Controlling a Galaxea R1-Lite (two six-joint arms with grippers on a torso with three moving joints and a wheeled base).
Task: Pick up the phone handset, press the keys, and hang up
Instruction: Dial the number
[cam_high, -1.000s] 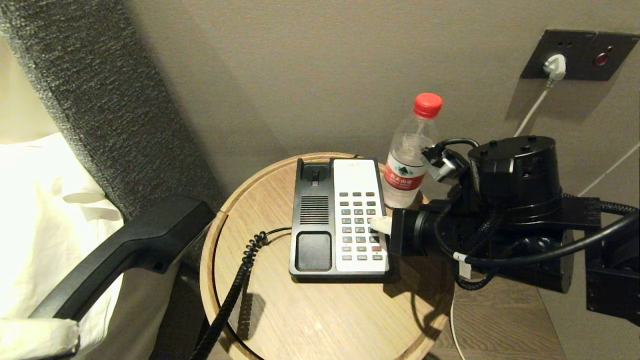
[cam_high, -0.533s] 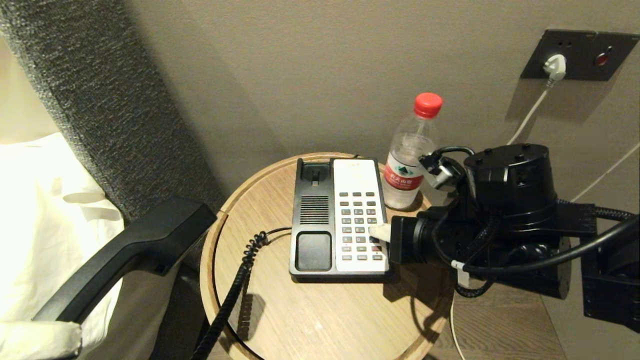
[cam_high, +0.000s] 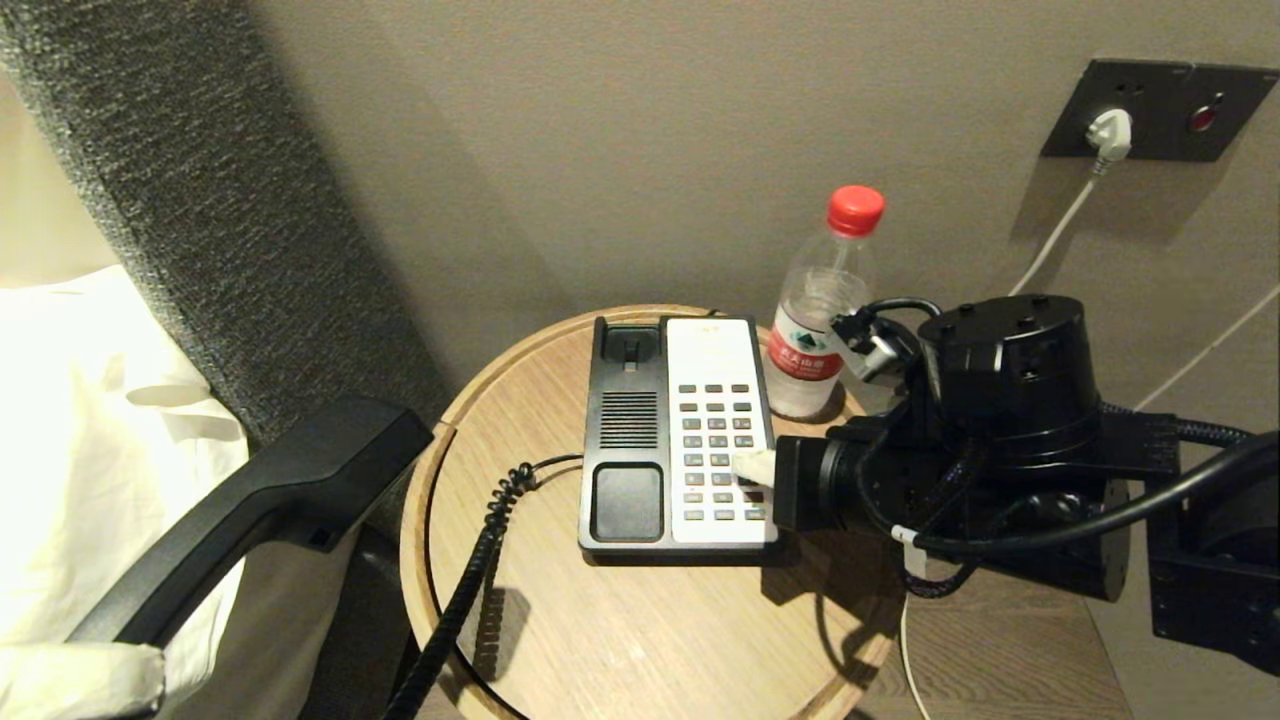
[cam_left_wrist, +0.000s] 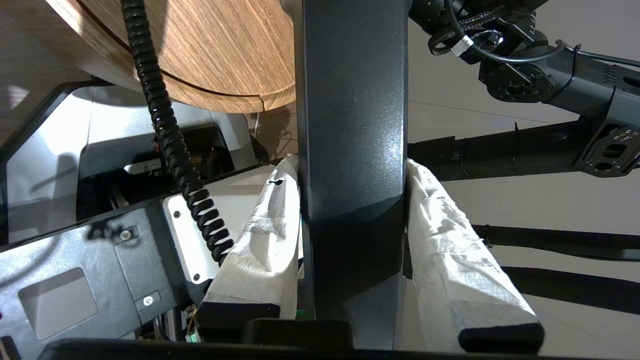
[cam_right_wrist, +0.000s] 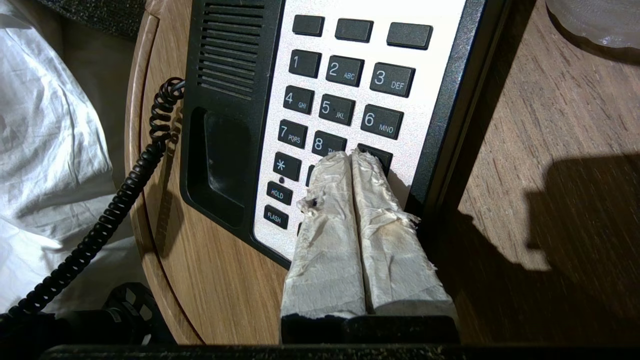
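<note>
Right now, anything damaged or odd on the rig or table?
Yes: the white wrap on the right gripper fingertips is frayed and stained where they rest on the phone base keypad. The left gripper, also wrapped, holds the phone handset off the table.

The right end effector (cam_high: 752, 467) reaches in from the right over the phone base (cam_high: 680, 440), its tips together and resting on the keypad (cam_right_wrist: 345, 95) at the lower right keys. The phone base lies on the bench (cam_high: 640, 620), with its empty cradle on the side away from that end effector. A bottle (cam_high: 822, 310) stands on the bench just behind the right end effector, beside the base. Far to the left, off the bench and next to the bed (cam_high: 70, 440), the left end effector (cam_left_wrist: 352, 200) clamps the phone handset (cam_high: 260, 500) between its fingers (cam_left_wrist: 265, 235). The coiled cord (cam_high: 470, 590) runs from the base over the front edge of the bench.
</note>
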